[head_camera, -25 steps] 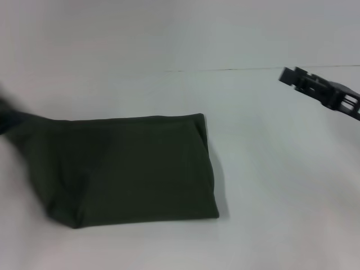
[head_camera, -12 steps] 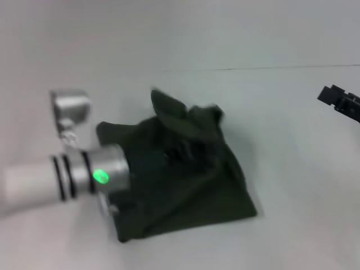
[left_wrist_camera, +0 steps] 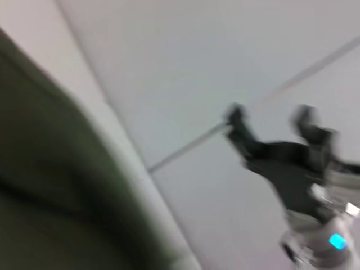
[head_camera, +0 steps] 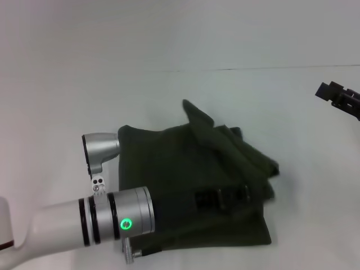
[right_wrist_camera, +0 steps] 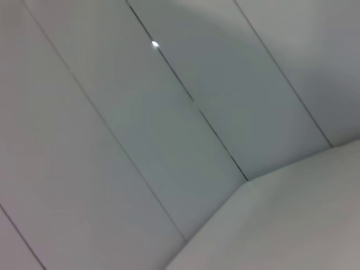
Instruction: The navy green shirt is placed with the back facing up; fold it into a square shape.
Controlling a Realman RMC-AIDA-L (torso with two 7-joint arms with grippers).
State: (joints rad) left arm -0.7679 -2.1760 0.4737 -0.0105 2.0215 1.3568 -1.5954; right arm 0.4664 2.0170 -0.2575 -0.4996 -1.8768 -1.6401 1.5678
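On table (head_camera: 169, 45): one navy green shirt (head_camera: 169, 169)

White table (head_camera: 169, 95) below, spanning everything in view; thin dark seam (head_camera: 253, 68) across its far part.

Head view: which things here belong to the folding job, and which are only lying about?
Belong to the job:
- the green shirt, partly folded and rumpled
- the left gripper, over the shirt
- the right gripper, held off at the right edge, fingers apart in the left wrist view

Only there:
- the white table; nothing else lies on it
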